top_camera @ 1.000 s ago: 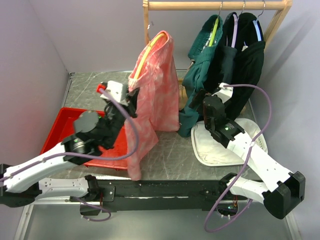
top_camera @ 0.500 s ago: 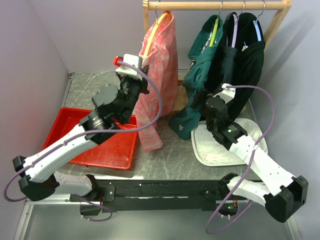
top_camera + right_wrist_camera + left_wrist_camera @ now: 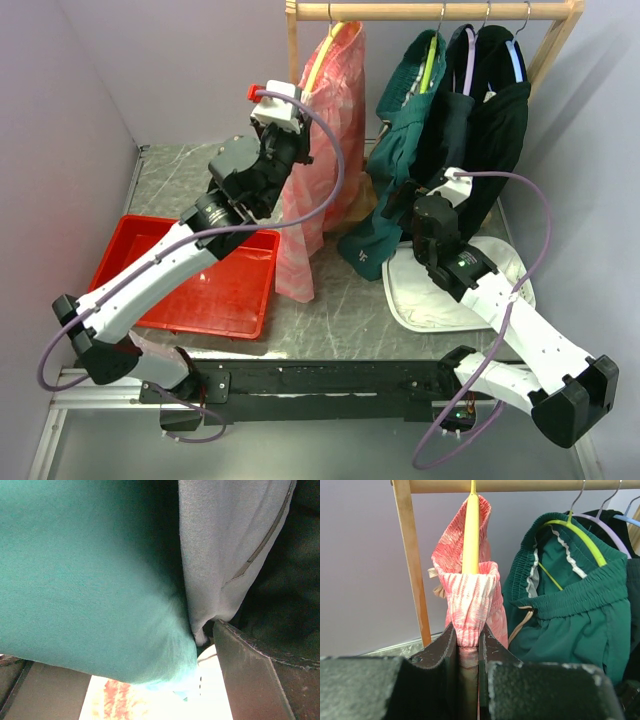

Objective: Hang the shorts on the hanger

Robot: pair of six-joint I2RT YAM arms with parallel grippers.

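The salmon-pink shorts [image 3: 325, 150] hang over the yellow hanger [image 3: 321, 62], whose hook reaches the wooden rail [image 3: 430, 11]. My left gripper [image 3: 290, 135] is raised beside them. In the left wrist view it [image 3: 469, 645] is shut on the gathered waistband of the shorts [image 3: 470, 597], just below the hanger [image 3: 470, 535]. My right gripper [image 3: 405, 200] is pressed into the hanging dark green garments. In the right wrist view it [image 3: 150, 690] stands open, with teal-green fabric [image 3: 85, 570] bulging between the fingers [image 3: 260, 680].
Dark green garments [image 3: 450, 110] on green-yellow, purple and light-blue hangers fill the right of the rail. The rack's wooden post [image 3: 292, 50] stands just left of the shorts. A red tray [image 3: 190, 290] lies front left, and a white cloth [image 3: 450, 295] front right.
My left arm has moved the shorts and hanger back and slightly to the right, to the rail. The right arm has hardly moved.
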